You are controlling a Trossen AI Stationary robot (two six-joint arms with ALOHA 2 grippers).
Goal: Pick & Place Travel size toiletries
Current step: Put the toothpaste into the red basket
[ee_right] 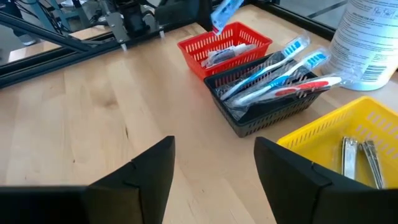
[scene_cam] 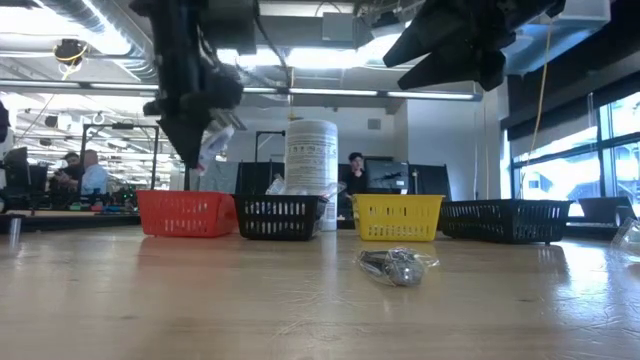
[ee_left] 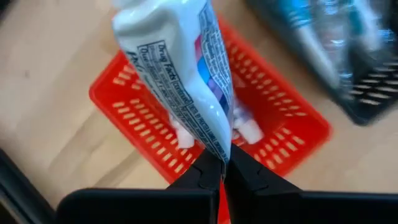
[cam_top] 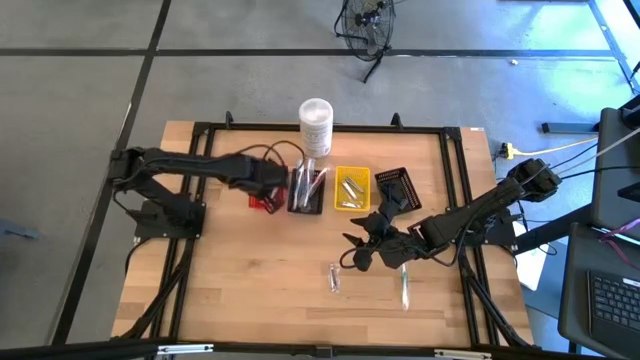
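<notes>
Left gripper [ee_left: 224,163] clamped on the crimped tail of a small white toothpaste tube [ee_left: 180,74], hanging over the red basket [ee_left: 118,102] in the middle of the left wrist frame. In the low view, same tube [scene_cam: 213,143] at upper left, above the red basket [scene_cam: 186,213] and clear of its rim. More white tubes [ee_left: 245,129] already lying inside.

Tube probably light and soft, with a smooth skin that can slip; flat crimped end looks the stiffest place and the best one to pinch. Body would likely squash under pressure. Should fall straight once let go.

On the tube, small black print headed "Drug Facts"; the rest too small to read. Red and blue stripes on the side. Blue print also on the tall white container [ee_right: 373,31], not readable.

Right gripper [ee_right: 214,168] spread wide and empty, at lower centre of the high view, above the bare wood.

Still waiting on the table [cam_top: 240,270]: a small clear-wrapped silvery piece [cam_top: 334,277] and a slim pale item [cam_top: 405,285], both low in the high frame. Toothbrushes [ee_right: 280,78] in the black basket [ee_right: 249,118], metal pieces [ee_right: 357,152] in the yellow basket [ee_right: 323,134].
</notes>
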